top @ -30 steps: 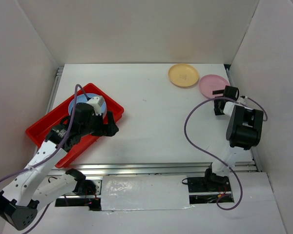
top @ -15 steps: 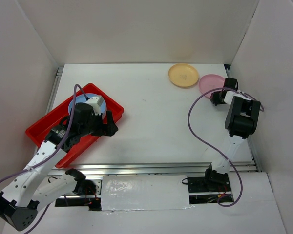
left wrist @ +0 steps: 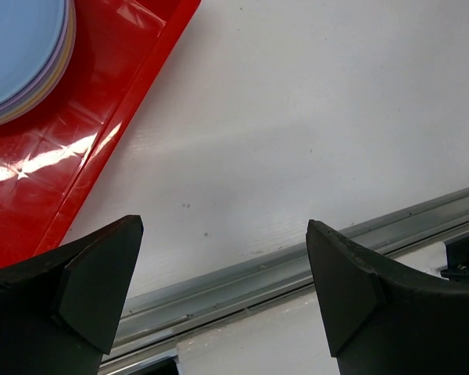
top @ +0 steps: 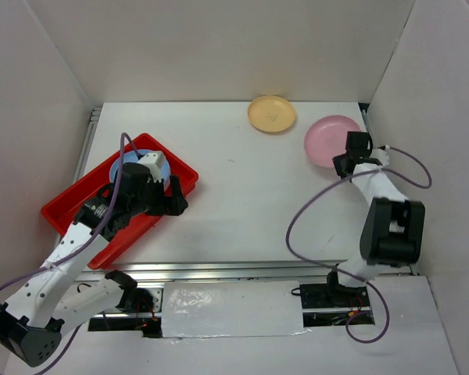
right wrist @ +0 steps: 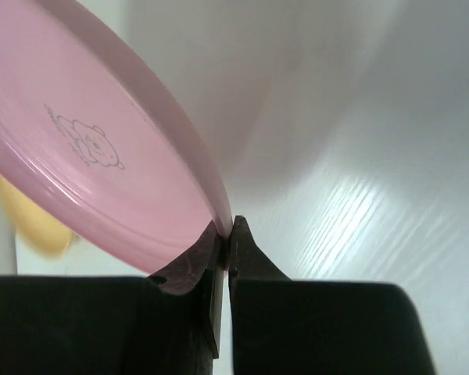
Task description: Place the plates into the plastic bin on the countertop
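Note:
A pink plate (top: 327, 137) at the back right of the countertop (top: 250, 195) is pinched by its near rim in my right gripper (top: 343, 162), which is shut on it. In the right wrist view the pink plate (right wrist: 102, 172) tilts up from the gripper (right wrist: 228, 226). A yellow-orange plate (top: 271, 113) lies flat to its left. The red plastic bin (top: 72, 212) sits at the left with a stack of plates, blue one (top: 130, 159) on top. My left gripper (left wrist: 223, 226) hangs open and empty over the bin's right edge (left wrist: 102, 148).
White walls close in the countertop on three sides. A metal rail (left wrist: 297, 266) runs along the front edge, just ahead of the left fingers. The right arm's purple cable (top: 301, 219) loops over the countertop's right side.
My right gripper has shut on the pink plate's rim and nudged it slightly left. The yellow-orange plate has shifted left. The left arm has barely moved.

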You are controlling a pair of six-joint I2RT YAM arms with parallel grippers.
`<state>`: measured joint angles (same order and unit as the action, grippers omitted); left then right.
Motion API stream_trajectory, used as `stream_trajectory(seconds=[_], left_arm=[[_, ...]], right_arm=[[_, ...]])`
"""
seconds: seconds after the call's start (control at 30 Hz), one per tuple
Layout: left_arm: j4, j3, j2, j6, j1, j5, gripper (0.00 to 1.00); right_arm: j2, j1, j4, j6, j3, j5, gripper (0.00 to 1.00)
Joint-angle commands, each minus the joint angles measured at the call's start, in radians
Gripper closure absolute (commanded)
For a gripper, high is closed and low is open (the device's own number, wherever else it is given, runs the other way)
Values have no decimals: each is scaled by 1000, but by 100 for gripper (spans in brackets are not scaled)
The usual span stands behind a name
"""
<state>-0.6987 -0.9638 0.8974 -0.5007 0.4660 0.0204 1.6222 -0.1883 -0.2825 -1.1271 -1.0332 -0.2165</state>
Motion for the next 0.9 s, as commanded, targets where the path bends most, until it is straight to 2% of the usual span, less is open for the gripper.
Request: stream_trajectory(seconds=[0.0,0.03,0.17,0.2,0.23,0.33,0.37,0.47,0.6,0.63,0.7,0.73,0.77,0.8,0.83,0.87], left_arm=[[30,-73,37,-5,-6,-11,1],[37,-105,46,-16,-6,-43,1],[94,-183,116,-16,-3,-123,1],[102,-202,132,-10,-1,-143,1],[113,-217,146,-4,-1,-163,1],[125,-266,190,-1,2,-237,1],[126,-277,198,-4,6,-228,1],[79,-296,230,-1,11,-148,1],[30,-288,255,11,10,-53,8],[19,-289,261,14,10,-34,21],[-4,-297,273,17,10,7,39],[-8,-305,279,14,8,15,65],[-13,-312,285,13,10,21,75],[-22,-319,288,10,10,24,90],[-25,-332,291,10,11,36,99],[-27,-338,296,8,13,42,100]], right_arm=[[-226,160,-15,204,2,-185,100],[-249,261,-39,236,4,-181,100],[-358,462,-89,352,45,23,100],[-370,502,-104,354,47,49,100],[-383,595,-109,355,50,69,100],[-406,717,-124,355,24,120,100],[-413,772,-113,355,24,144,100],[-453,837,-40,331,38,253,100],[-463,898,-50,314,16,235,100],[-464,908,-56,314,6,230,100],[-458,931,-72,313,-4,220,100],[-459,935,-75,311,-7,220,100],[-458,941,-75,309,-7,220,100],[-458,948,-81,309,-7,220,100],[-458,949,-81,309,-7,197,100],[-461,951,-86,309,-7,197,100]])
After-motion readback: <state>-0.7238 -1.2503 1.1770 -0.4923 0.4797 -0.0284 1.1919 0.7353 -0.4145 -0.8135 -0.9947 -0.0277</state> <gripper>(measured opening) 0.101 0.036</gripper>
